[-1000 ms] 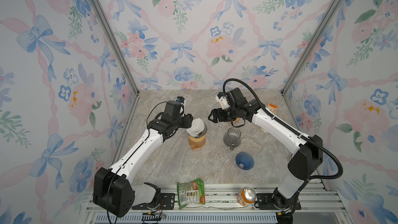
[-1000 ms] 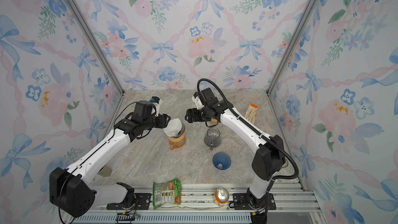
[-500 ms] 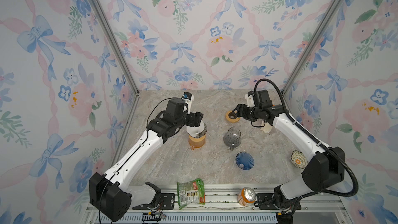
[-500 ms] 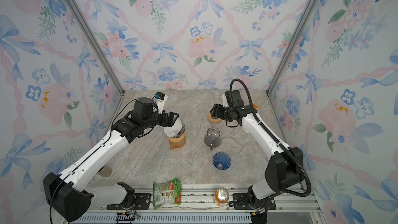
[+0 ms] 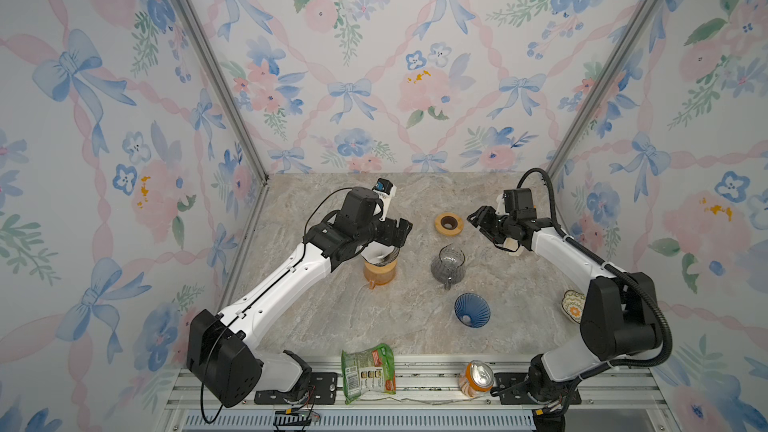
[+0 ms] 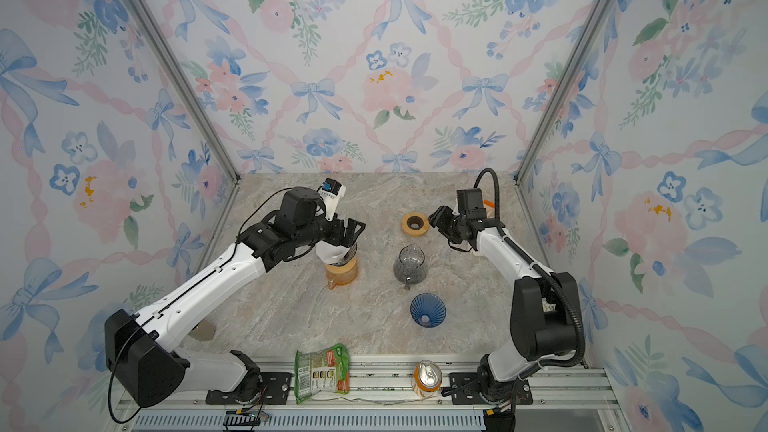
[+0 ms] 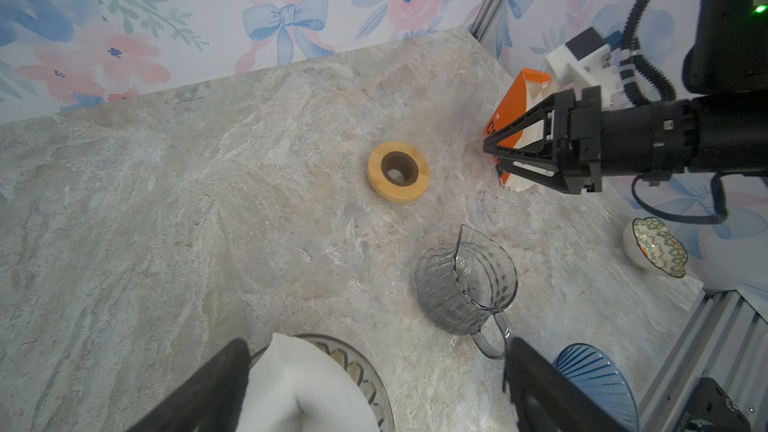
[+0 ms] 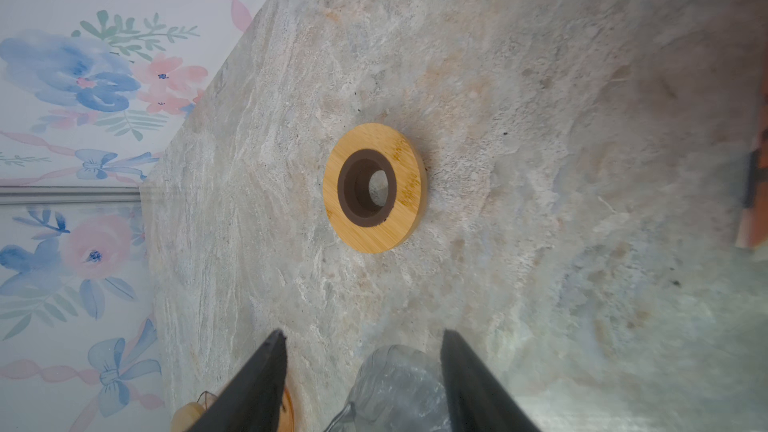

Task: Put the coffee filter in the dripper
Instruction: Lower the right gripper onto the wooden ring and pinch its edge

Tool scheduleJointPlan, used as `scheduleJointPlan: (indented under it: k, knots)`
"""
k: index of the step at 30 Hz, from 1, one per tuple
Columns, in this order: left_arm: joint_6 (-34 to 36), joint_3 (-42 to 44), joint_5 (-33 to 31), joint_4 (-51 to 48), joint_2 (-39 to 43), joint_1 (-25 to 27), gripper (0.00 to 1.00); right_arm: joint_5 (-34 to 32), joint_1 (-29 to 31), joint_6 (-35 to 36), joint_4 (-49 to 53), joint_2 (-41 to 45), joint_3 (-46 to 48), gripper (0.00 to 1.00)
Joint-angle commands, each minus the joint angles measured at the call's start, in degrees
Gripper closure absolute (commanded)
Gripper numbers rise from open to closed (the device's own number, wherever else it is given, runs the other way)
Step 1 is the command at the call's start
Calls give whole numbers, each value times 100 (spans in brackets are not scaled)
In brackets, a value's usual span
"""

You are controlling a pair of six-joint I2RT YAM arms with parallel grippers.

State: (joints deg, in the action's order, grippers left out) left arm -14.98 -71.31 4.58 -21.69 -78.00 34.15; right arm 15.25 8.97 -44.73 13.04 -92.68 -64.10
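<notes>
Your left gripper (image 7: pixel 374 388) stands wide open above the coffee filter (image 7: pixel 299 384), clear of it; dip too low and a finger could drag it off the dripper (image 7: pixel 361 367). Your right gripper (image 5: pixel 478 220) hangs part-open, empty.

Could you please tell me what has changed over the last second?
The left gripper opened wider and rose away from the coffee filter, which still sits in the dripper. The right gripper drew back from the middle toward its own side, jaws open and empty. The glass pitcher and blue cone have not moved.
</notes>
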Motion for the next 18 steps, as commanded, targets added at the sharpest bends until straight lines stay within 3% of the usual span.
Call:
scheduleJointPlan:
  k: [1, 18]
  knots:
    - [87, -199, 32, 192, -75, 48, 3, 336, -69, -308, -645, -491, 54, 41]
    - [13, -147, -160, 183, -28, 81, 2, 461, -115, -992, -1967, -1844, 143, 46]
